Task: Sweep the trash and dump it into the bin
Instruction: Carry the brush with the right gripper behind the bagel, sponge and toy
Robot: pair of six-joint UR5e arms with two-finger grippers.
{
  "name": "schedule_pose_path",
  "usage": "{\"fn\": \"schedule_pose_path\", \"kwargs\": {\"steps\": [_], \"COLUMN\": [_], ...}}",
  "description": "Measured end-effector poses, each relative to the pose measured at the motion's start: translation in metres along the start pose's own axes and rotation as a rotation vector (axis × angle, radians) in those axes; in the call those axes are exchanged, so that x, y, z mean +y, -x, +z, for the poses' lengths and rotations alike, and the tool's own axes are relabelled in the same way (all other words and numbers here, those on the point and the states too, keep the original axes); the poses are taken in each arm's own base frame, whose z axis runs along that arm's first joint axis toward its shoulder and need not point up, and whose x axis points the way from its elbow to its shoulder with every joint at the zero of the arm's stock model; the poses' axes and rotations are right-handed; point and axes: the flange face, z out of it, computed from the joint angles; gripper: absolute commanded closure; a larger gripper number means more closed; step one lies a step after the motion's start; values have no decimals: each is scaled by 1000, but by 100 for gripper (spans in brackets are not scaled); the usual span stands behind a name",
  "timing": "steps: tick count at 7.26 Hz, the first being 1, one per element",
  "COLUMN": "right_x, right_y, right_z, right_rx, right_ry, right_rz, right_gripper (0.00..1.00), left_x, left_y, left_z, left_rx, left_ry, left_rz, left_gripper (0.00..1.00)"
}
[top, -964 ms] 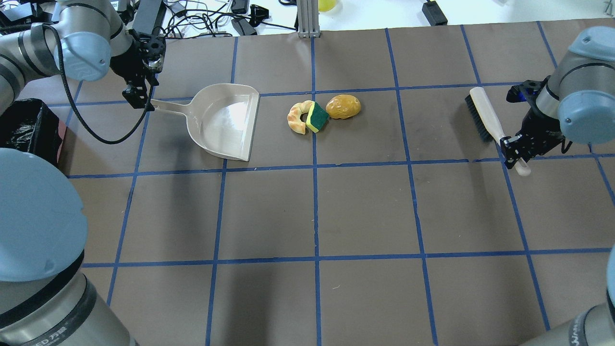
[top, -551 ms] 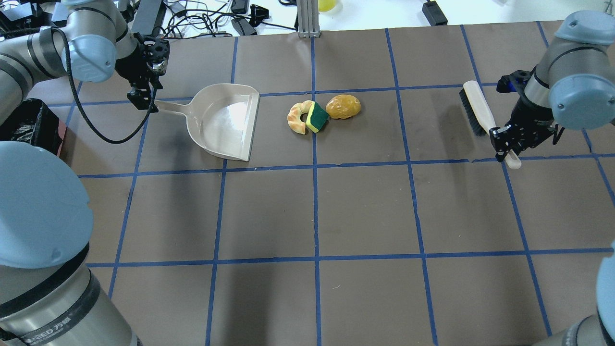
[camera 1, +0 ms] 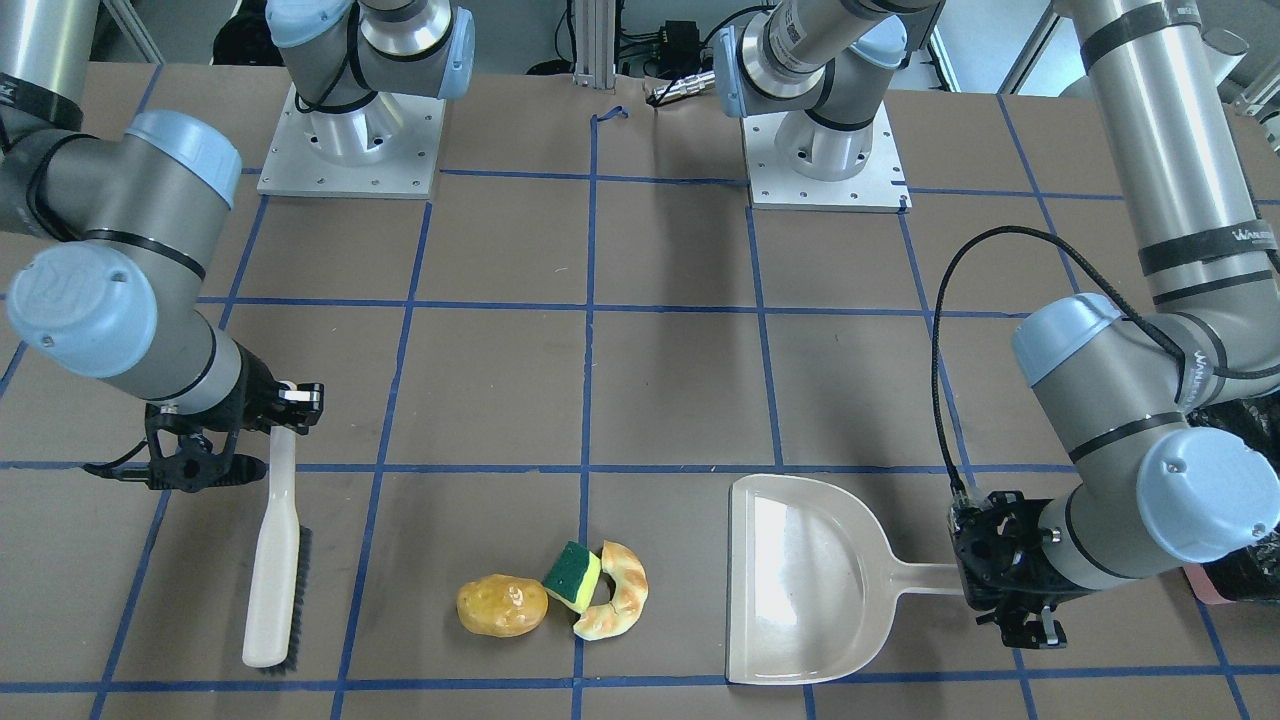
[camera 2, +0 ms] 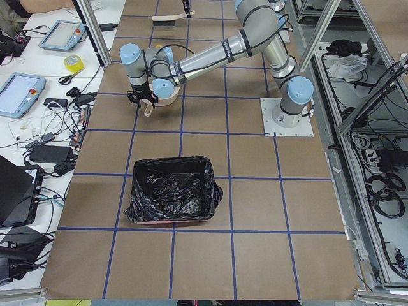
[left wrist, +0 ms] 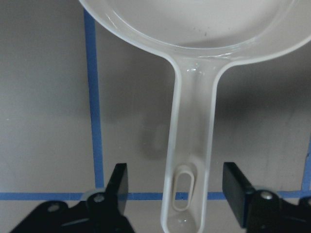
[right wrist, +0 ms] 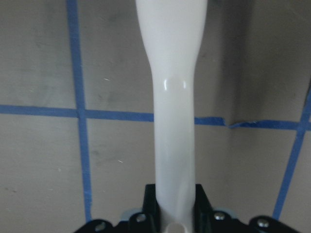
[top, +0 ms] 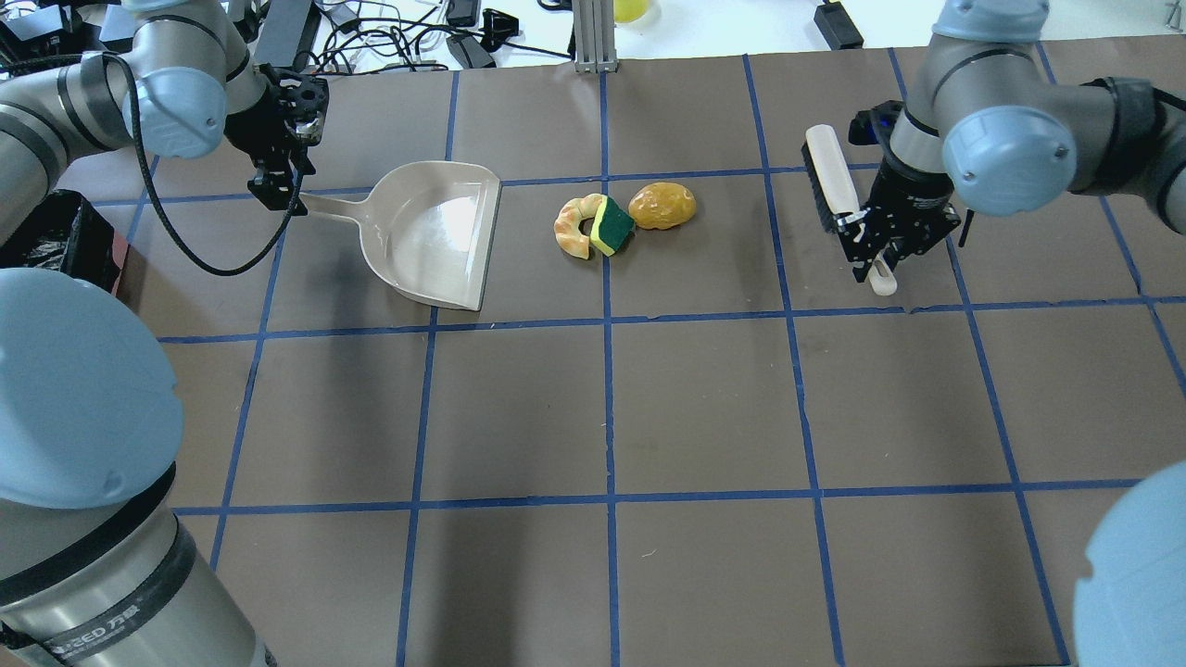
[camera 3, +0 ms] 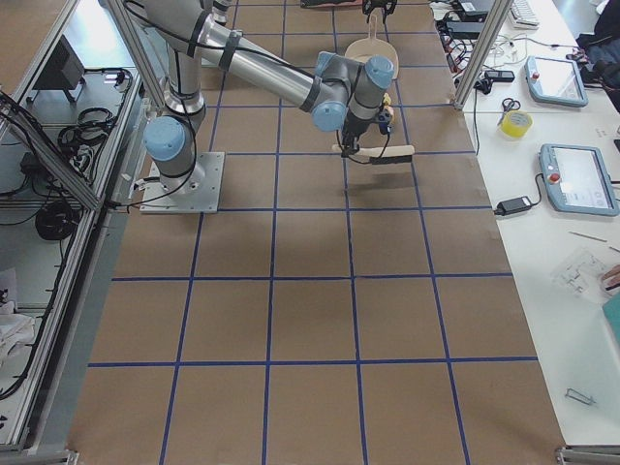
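Observation:
The trash lies in a tight cluster mid-table: a golden-brown potato lump (top: 662, 205), a green-and-yellow sponge (top: 611, 225) and a tan croissant (top: 574, 227). The beige dustpan (top: 435, 232) lies left of it, mouth towards the trash. My left gripper (top: 278, 196) is open, its fingers on either side of the dustpan handle (left wrist: 189, 145) without touching it. My right gripper (top: 866, 245) is shut on the handle of a white brush (top: 827, 185), to the right of the potato. The pink bin with its black bag (camera 2: 171, 197) stands at the table's left end.
The bin's edge also shows in the overhead view (top: 56, 241), behind my left arm. Cables and devices lie beyond the table's far edge (top: 398, 46). An aluminium post (top: 593, 37) stands at the far middle edge.
My right gripper has carried the brush to the left and a little farther back, closer to the potato. My left gripper has stayed at the dustpan handle.

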Motion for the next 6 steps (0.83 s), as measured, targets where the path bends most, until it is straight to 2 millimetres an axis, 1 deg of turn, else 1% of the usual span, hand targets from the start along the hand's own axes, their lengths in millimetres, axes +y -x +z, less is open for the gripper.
{"fn": "schedule_pose_path", "kwargs": {"steps": [1, 2, 3, 4, 5, 6], "right_x": [-13, -26, -36, -41, -42, -42], "right_y": [19, 34, 52, 75, 98, 117], "right_z": [-1, 5, 16, 27, 35, 39], "right_rx": [-4, -24, -39, -42, -38, -33], "right_ry": [-9, -7, 6, 23, 34, 40], "right_rz": [-1, 8, 28, 51, 74, 91], "right_gripper": [100, 100, 100, 100, 100, 100], "left_x": [0, -1, -2, -2, -1, -1], "left_y": [0, 1, 1, 0, 0, 0], "left_z": [2, 4, 6, 7, 8, 8], "left_rx": [3, 6, 9, 11, 13, 14], "left_ry": [-1, -1, -1, -1, -2, -3], "left_rz": [1, 1, 0, -3, -5, -4], "left_gripper": [32, 32, 32, 32, 40, 50]}}
